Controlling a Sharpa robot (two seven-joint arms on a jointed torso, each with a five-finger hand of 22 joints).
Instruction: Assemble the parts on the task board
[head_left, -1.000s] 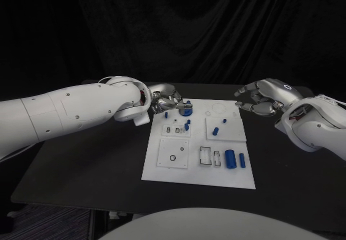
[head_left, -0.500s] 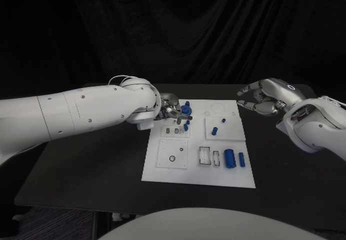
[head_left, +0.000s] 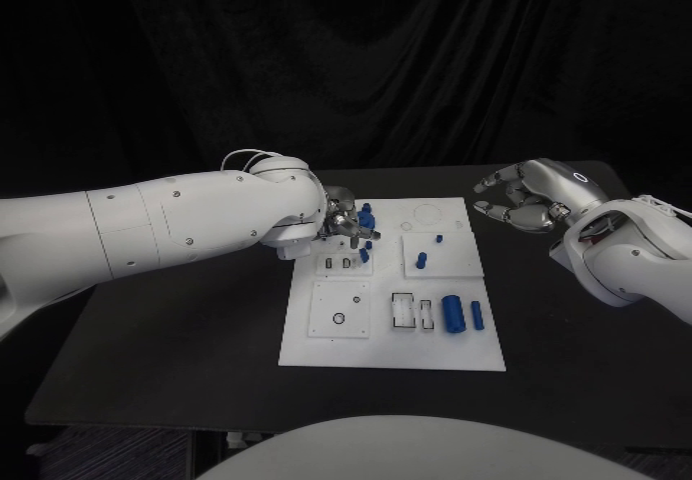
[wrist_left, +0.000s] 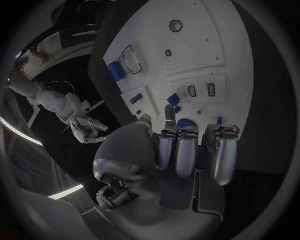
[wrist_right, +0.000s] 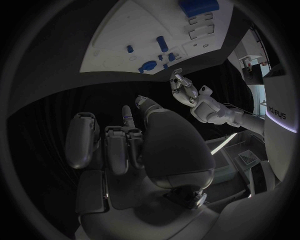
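Observation:
The white task board (head_left: 346, 345) lies in the middle of the black table. My left hand (head_left: 340, 222) reaches over its far left part, fingertips at a round blue part (head_left: 366, 214). In the left wrist view the fingers (wrist_left: 169, 114) sit right beside that part (wrist_left: 185, 123); I cannot tell whether they grip it. A blue peg (head_left: 421, 260) and a small blue piece (head_left: 438, 239) lie further right on the board. My right hand (head_left: 522, 197) hovers off the far right corner, fingers loosely curled, holding nothing.
A thick blue cylinder (head_left: 450, 312) and a slim blue bar (head_left: 475, 316) lie at the board's near right, beside rectangular slots (head_left: 408, 309). A square plate with a small ring hole (head_left: 340, 319) sits near left. Bare black table surrounds the board.
My left arm has swung further in over the board's far left corner, bringing the hand closer to the round blue part. The right hand has hardly moved.

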